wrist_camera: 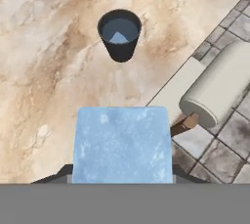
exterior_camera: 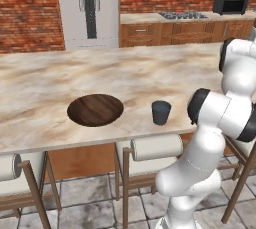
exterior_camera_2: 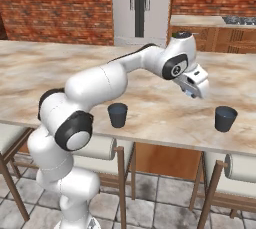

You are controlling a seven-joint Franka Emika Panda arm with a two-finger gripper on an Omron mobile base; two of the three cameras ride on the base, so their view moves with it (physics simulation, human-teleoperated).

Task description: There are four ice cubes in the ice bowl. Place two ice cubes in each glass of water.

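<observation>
1. Pale blue ice cube (wrist_camera: 123, 145) sits clamped between the gripper's (wrist_camera: 123, 181) jaws, above the counter (exterior_camera_2: 150, 108).
2. Right-hand glass (wrist_camera: 119, 34) ahead already holds one cube.
3. Wooden ice bowl (exterior_camera: 95, 109) looks empty.
4. Judged nearly finished: this cube apparently remains; the other glass's (exterior_camera_2: 117, 114) contents are unclear.

A long marble-patterned table (exterior_camera: 60, 78) in cream and tan runs across the room; stools (exterior_camera: 150, 153) with pale cushions and brown wooden legs are tucked along its near edge; the floor (exterior_camera: 85, 198) is grey stone tile; behind stands a red brick wall (exterior_camera: 25, 8); a pale double-door fridge (exterior_camera: 87, 8) stands against it; wooden cabinets (exterior_camera: 170, 32) carry a hob (exterior_camera: 182, 15) and a black microwave (exterior_camera: 230, 4).
</observation>
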